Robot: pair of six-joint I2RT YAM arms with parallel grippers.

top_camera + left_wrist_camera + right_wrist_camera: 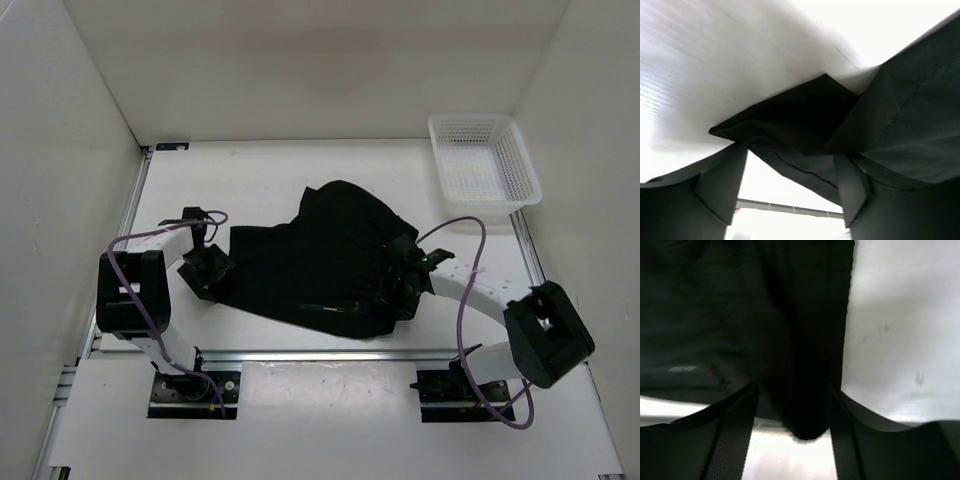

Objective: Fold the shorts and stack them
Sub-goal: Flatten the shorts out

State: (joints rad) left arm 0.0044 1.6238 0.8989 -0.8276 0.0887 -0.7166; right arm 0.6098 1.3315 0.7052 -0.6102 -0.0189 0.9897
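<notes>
You see the left claw (207,268) spread. A folded corner of the shorts (320,260) lies just ahead of it, between its fingers (722,187), on the bench (260,170). The right claw (402,282) is spread too, and a dark fold of the shorts sits between its fingers (730,440).

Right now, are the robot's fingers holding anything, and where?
Nothing looks held: the left fingers and right fingers stand apart, the shorts loose between them.
</notes>
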